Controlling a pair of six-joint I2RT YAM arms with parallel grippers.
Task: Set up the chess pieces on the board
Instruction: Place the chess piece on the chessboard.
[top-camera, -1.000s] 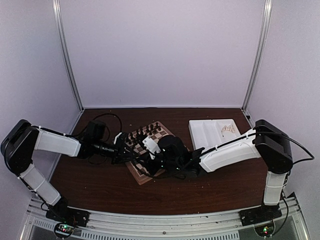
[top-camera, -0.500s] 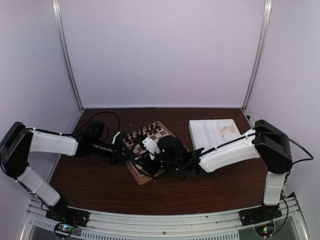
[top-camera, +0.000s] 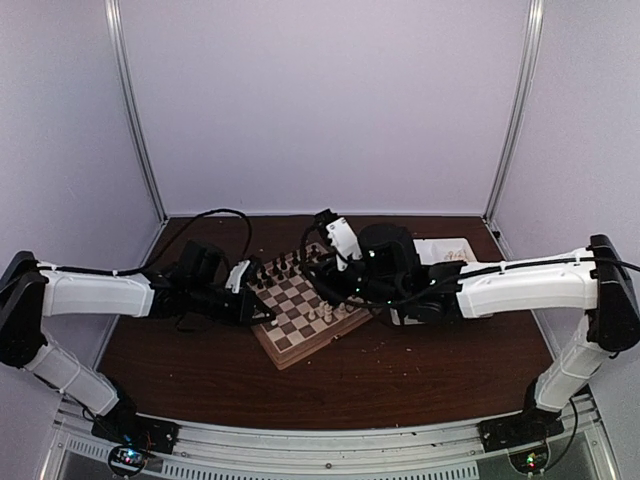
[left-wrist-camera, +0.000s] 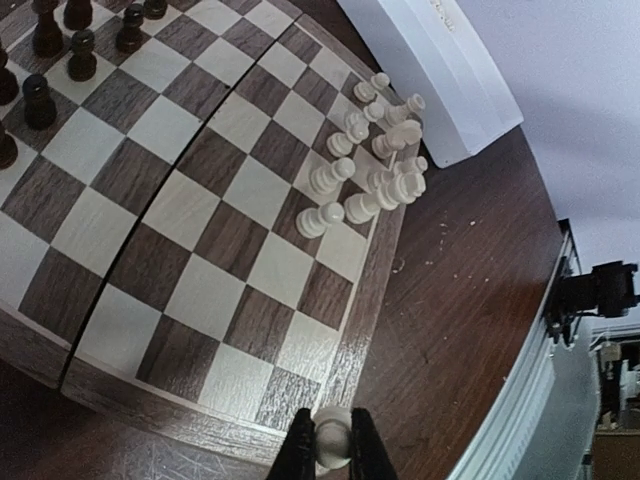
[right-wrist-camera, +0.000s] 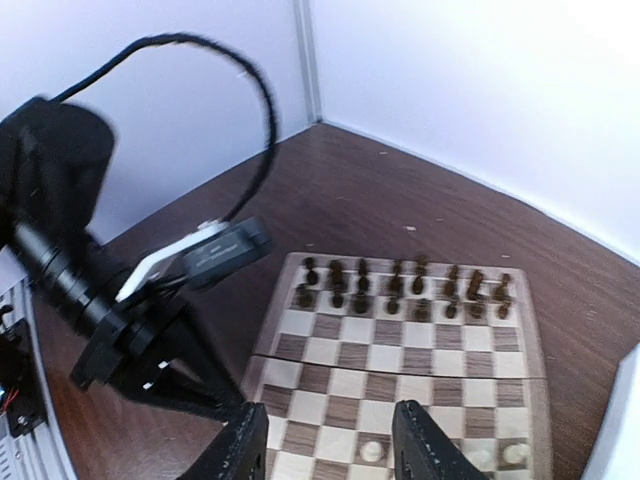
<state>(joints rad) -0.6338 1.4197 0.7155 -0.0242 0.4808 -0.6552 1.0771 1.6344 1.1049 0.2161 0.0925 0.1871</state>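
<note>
The board (top-camera: 292, 305), checkered brown with a pale rim, is set askew; cream pieces (left-wrist-camera: 375, 180) are clustered at its near right, dark pieces (left-wrist-camera: 60, 60) along the far left. One cream piece (left-wrist-camera: 332, 438) is pinched by the left gripper (left-wrist-camera: 332, 460) at the near-left rim. The right gripper (right-wrist-camera: 328, 445) is held partly open, empty, above the board. The tray (top-camera: 450, 248) is mostly hidden by the right arm. The table (top-camera: 200, 370) is dark brown, the walls (top-camera: 320, 100) lilac.
</note>
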